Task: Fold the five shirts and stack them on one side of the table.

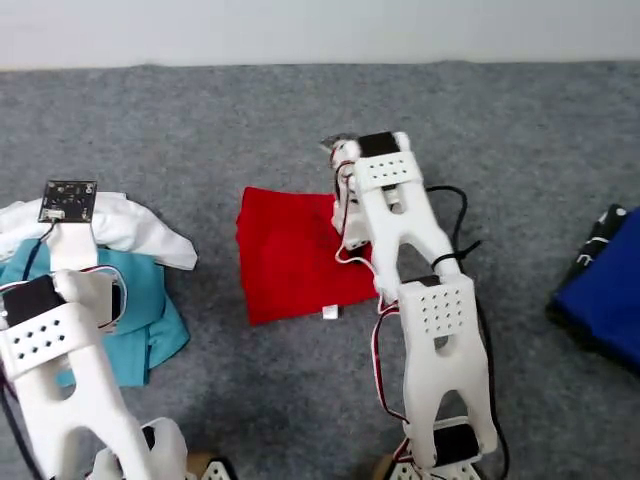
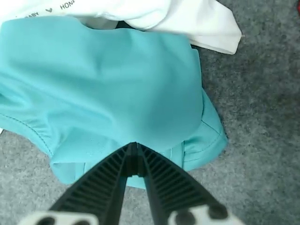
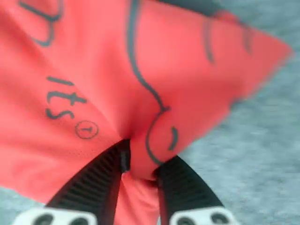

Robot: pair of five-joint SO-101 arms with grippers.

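I log the red shirt (image 1: 290, 255) first: mid-table, laid in a rough rectangle, with a small white tag (image 1: 330, 313) at its near edge; its right side runs under the right arm (image 1: 410, 240); the right gripper (image 3: 140, 161) is closed down on a bunched fold of this shirt, with red cloth pinched between its two black fingers (image 3: 93, 183) and dark printed lines on the cloth beyond them; grey table shows past the shirt's edge in that wrist view. Next, the teal shirt (image 1: 150, 300): left side of the table, crumpled, partly covered by the left arm (image 1: 60, 340); the white shirt (image 1: 130, 225) lies at its far end, partly under it, with one sleeve trailing toward the middle. The left gripper (image 2: 136, 149) hangs over the teal shirt near its hem; its ribbed fingers (image 2: 168, 178) are brought together with the tips meeting; I see no cloth between them, and I cannot tell whether the tips touch the shirt. The blue shirt (image 1: 605, 290) sits at the table's right edge, well apart from the red one and cut off by the view; a strip of dark cloth (image 1: 598, 232) lies against its far side; I cannot tell what that is. Both arms are white, based at the near edge, with wires along the right one; the table (image 1: 500, 140) is covered in grey carpet-like fabric, with a pale wall behind it.
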